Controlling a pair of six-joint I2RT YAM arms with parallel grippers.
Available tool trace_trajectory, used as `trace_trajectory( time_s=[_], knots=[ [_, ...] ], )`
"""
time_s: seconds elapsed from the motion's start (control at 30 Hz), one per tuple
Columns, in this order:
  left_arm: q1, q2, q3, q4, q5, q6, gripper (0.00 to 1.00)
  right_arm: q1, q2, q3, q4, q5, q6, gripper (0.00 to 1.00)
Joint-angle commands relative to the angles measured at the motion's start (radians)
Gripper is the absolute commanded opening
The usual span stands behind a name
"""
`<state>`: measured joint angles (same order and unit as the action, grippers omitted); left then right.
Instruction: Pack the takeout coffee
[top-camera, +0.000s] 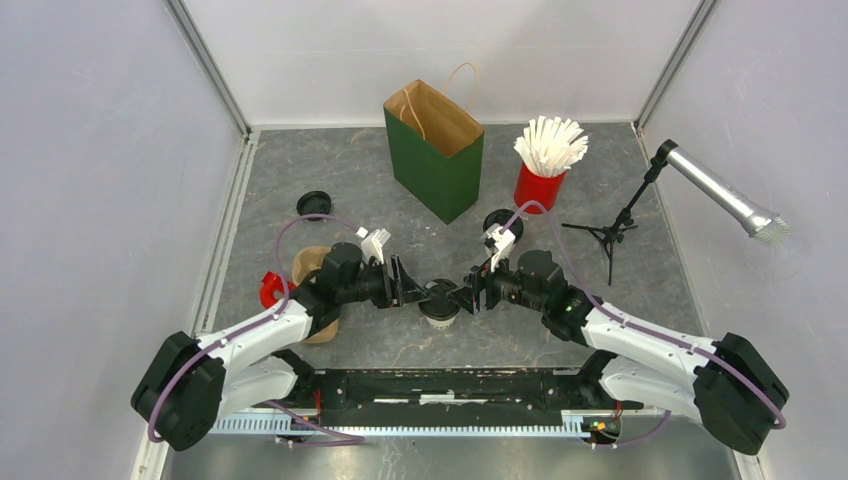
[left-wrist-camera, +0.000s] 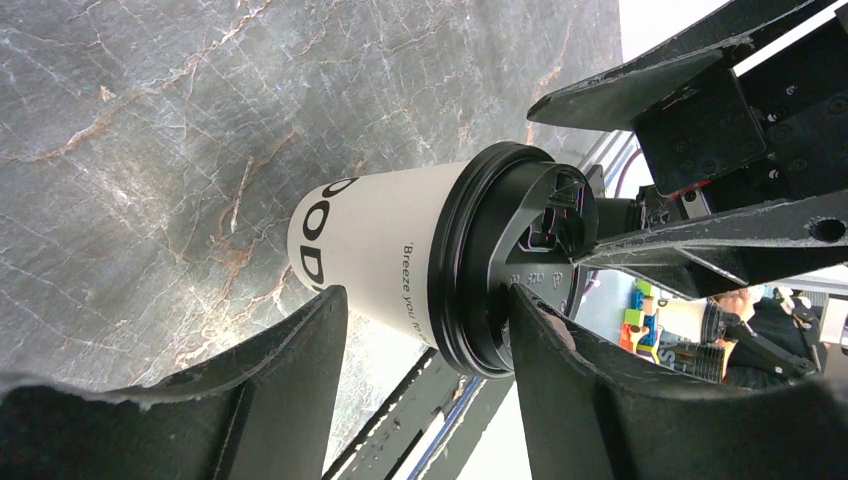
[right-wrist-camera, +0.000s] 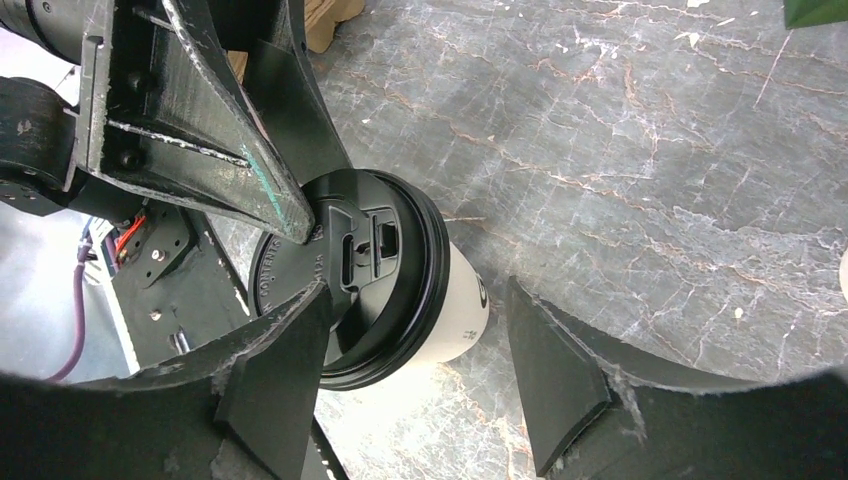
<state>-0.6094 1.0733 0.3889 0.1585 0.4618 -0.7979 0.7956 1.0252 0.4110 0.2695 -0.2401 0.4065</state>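
Item: one lidded paper coffee cup (left-wrist-camera: 380, 240), white wall with black lettering, black lid (right-wrist-camera: 370, 270) with a sip hole. It stands upright on the grey marbled surface (left-wrist-camera: 150, 120) toward the near edge, between the two arms and well apart from the green paper bag (top-camera: 435, 150) at the back. Left pincer (left-wrist-camera: 425, 295): jaws apart, turned on edge, one finger beside the cup's wall, the other at the lid's rim; not clamped. Right pincer (right-wrist-camera: 415, 295): jaws apart likewise, one finger on the lid, the other clear of the wall. We judge both to be seating the lid rather than lifting. Handling, as we judge it: light if empty, though we cannot tell the fill; the thin paper wall dents under a hard squeeze; the smooth coating may slip; the lid can pop off, so we would not lift by it. Best hold: across the upper wall just beneath the lid, where we expect the paper stiffest, squeezed gently and kept upright. Further entry: a round black lid (top-camera: 503, 221) behind the right wrist; a white cup stands beneath it.
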Motion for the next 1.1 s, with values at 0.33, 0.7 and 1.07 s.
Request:
trace_trajectory(
  time_s=[0.33,0.7,1.07],
  knots=[
    [-0.009,0.037,-0.028,-0.139,-0.132,0.08,0.64,-0.016,0.003,-0.304,0.181,0.015,0.119,0.62],
    [-0.024,0.117,-0.035,-0.129,-0.191,0.074,0.61,-0.016,0.141,-0.398,0.331,0.018,0.13,0.61],
    [-0.027,0.127,0.029,0.075,0.002,-0.049,0.69,-0.016,0.114,-0.269,0.29,-0.003,0.165,0.59]
  ],
)
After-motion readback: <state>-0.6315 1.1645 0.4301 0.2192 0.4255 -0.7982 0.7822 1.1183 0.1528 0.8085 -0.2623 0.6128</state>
